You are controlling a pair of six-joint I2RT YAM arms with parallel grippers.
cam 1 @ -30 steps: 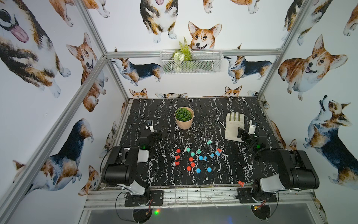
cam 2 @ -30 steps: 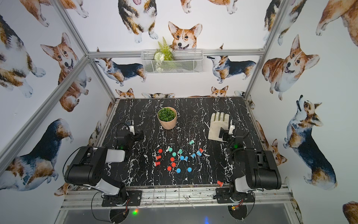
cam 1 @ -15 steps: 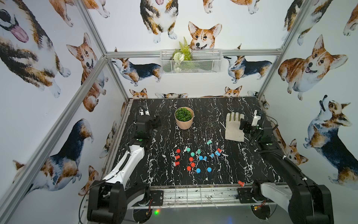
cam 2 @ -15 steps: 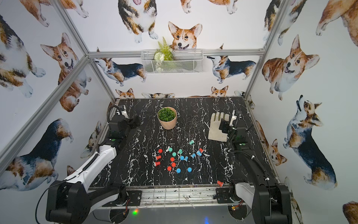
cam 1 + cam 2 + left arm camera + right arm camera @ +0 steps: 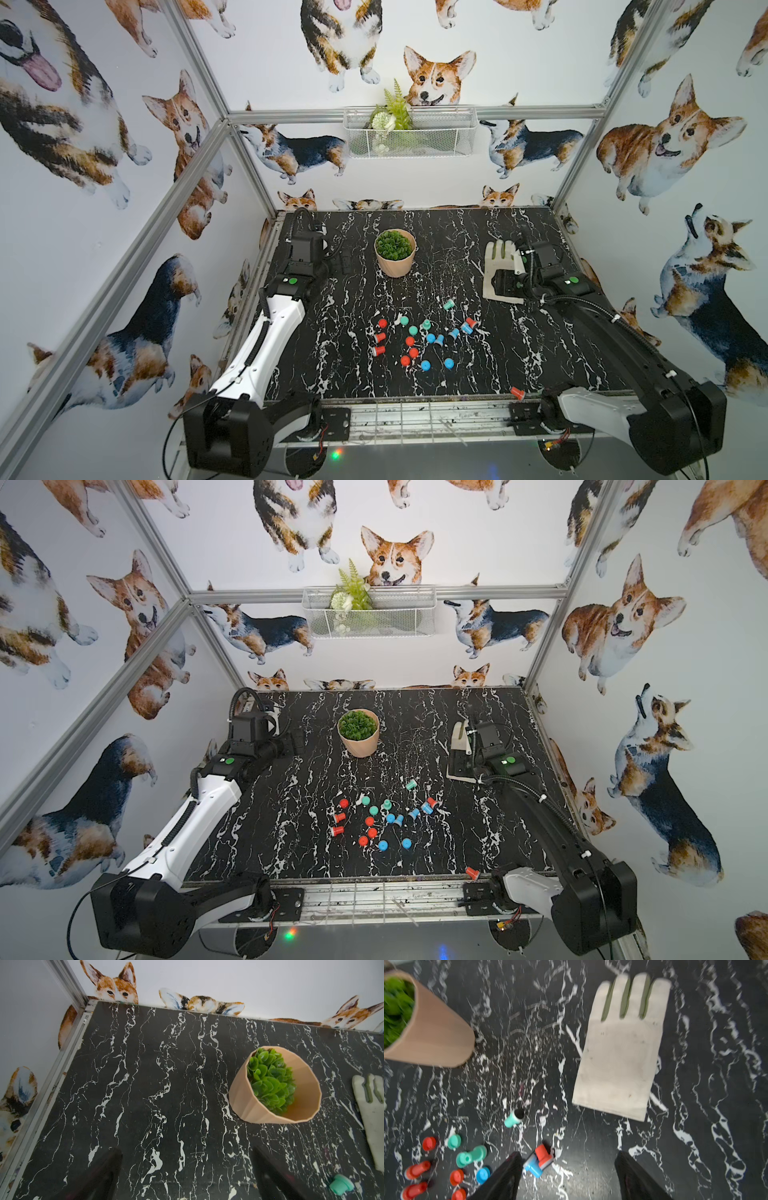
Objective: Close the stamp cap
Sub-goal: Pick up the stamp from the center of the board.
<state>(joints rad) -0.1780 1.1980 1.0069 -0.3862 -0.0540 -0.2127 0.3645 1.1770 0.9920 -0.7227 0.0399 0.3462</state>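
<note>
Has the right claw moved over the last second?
Yes. In a top view the right claw has shifted from beside the white glove to over its cuff, toward the pot.

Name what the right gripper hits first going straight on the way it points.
Probably the white glove, lying flat ahead of the open right gripper. If pitched steeply, it meets the bare table short of the cuff; depth is unclear.
</note>
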